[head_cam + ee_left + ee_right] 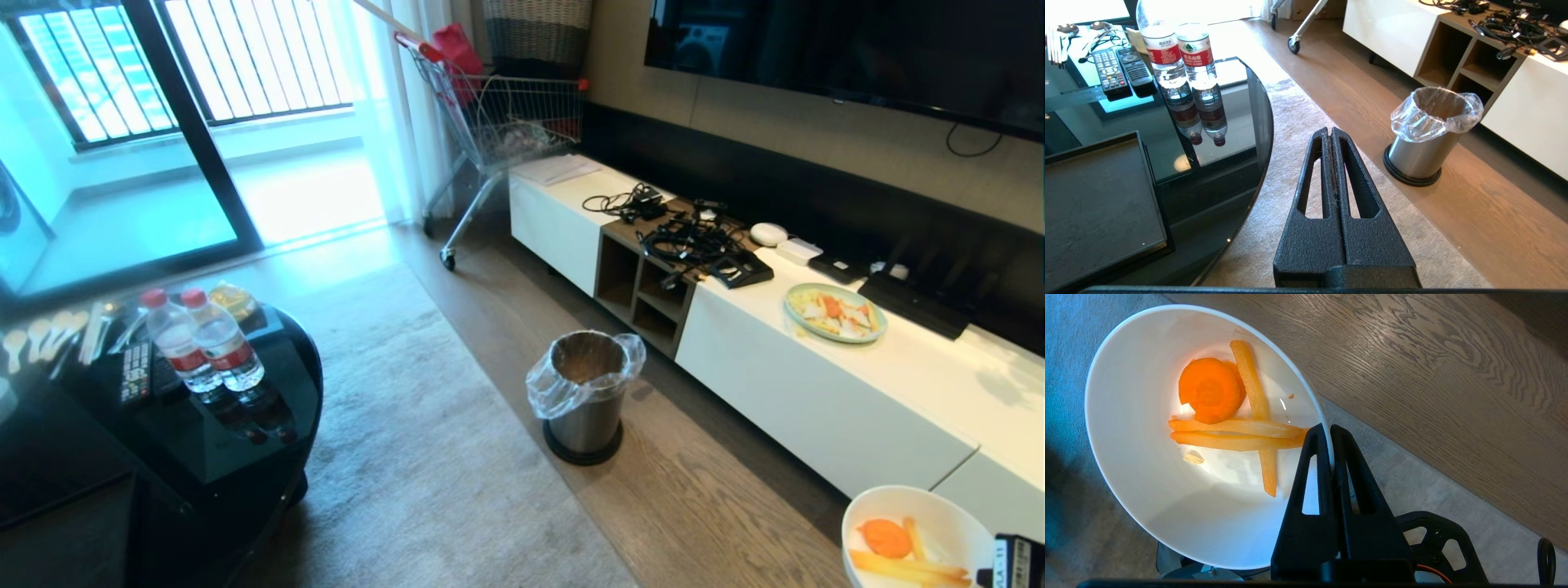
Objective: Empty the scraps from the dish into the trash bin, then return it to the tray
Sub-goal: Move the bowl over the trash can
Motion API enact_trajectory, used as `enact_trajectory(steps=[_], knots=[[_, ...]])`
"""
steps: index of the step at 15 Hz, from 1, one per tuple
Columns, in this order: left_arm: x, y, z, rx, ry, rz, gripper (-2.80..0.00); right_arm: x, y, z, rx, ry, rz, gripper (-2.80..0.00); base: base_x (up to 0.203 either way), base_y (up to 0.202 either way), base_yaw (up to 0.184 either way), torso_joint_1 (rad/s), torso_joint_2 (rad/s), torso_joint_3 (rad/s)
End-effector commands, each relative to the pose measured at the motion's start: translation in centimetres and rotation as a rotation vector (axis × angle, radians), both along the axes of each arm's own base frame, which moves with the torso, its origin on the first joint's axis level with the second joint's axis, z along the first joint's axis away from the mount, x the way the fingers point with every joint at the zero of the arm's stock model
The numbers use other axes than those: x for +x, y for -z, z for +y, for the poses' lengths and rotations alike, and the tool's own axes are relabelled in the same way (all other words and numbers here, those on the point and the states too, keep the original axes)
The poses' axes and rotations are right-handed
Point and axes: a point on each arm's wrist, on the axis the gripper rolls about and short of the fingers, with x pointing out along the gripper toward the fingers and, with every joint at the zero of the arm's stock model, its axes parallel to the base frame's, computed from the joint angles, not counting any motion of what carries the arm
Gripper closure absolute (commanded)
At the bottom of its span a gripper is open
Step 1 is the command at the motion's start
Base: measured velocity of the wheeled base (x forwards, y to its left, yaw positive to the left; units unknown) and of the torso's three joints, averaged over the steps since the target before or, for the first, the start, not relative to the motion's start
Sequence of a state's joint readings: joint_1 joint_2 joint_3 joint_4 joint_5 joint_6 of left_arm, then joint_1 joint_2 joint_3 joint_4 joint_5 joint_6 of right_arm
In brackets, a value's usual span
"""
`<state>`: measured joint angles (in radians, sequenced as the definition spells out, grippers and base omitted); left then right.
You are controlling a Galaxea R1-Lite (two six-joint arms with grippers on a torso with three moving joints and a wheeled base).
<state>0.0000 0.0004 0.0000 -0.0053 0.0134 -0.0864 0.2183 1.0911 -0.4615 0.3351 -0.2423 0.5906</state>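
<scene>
Right hand (1330,430) pinching dish (1147,498) rim — scraps (1229,416) inside, left hand (1331,132) closed, empty

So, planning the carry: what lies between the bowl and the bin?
Head view: only bare wood floor between bowl and bin.

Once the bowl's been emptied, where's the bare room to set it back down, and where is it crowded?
The black tray on the glass table is bare throughout. Beyond it the table is crowded: two water bottles, remotes. The white cabinet is bare in front of the green plate; the cables crowd its far end.
</scene>
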Motion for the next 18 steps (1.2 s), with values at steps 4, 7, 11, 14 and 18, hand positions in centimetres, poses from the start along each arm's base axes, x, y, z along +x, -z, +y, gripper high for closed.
enact_trajectory(steps=[4,7,11,14,18], knots=[[0.00,-0.01,0.00,0.000,0.000,-0.001,0.00,-0.36,0.05,-0.11,-0.004,0.008,-0.008,0.00,0.000,0.000,0.000,0.000,0.00,0.000],[0.00,-0.01,0.00,0.000,0.000,-0.001,0.00,-0.52,0.19,-0.14,-0.004,0.009,-0.005,0.00,0.000,0.000,0.000,0.000,0.00,0.000],[0.00,-0.01,0.00,0.000,0.000,-0.001,0.00,-0.50,0.17,-0.12,-0.003,0.008,-0.008,0.00,0.000,0.000,0.000,0.000,0.00,0.000],[0.00,-0.01,0.00,0.000,0.000,-0.001,0.00,-0.57,0.24,-0.14,-0.004,0.008,-0.005,0.00,0.067,0.000,0.000,-0.002,0.00,0.004],[0.00,-0.01,0.00,0.000,0.000,-0.001,0.00,-0.57,0.24,-0.13,-0.004,0.008,-0.005,0.00,0.186,0.000,0.001,0.005,0.00,0.002]])
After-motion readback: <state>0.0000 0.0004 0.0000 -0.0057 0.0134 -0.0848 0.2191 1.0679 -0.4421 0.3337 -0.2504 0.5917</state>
